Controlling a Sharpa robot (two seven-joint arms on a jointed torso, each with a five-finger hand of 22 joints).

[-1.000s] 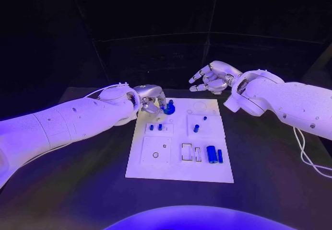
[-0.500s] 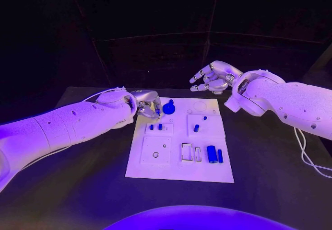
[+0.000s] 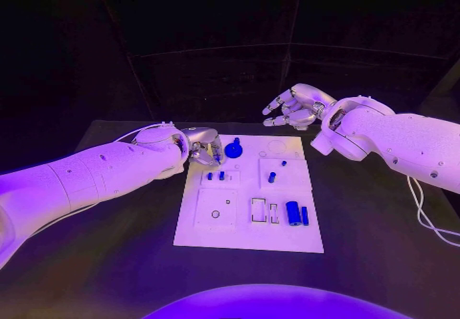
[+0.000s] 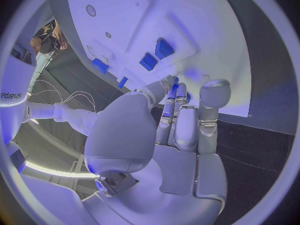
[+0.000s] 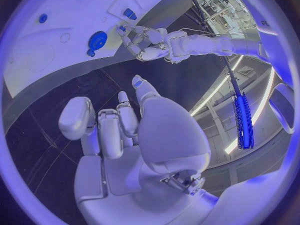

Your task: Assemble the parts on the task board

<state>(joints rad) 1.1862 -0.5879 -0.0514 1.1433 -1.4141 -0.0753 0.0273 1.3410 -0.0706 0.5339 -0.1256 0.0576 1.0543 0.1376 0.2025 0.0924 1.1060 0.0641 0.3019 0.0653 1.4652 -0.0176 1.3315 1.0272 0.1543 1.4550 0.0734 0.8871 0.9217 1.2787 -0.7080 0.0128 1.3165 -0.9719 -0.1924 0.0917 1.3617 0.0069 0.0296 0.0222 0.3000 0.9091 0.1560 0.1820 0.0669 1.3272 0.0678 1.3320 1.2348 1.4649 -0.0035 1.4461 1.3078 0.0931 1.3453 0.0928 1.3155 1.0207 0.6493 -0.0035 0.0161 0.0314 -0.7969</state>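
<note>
The left hand [image 3: 204,146], fingers curled around a small blue part, sits beside the blue gear [image 3: 234,151] (probably just seated); the right hand [image 3: 297,107] waits half-open at upper right.

Left arm enters from the left edge and reaches toward the table centre. Left hand [image 3: 204,145] is low, fingers [image 4: 177,116] curled inward and bunched together, holding a small blue part. Right arm enters from the right edge, bent at the wrist. Right hand [image 3: 297,107] is raised, fingers [image 5: 106,127] loosely curled and apart, holding nothing.
</note>
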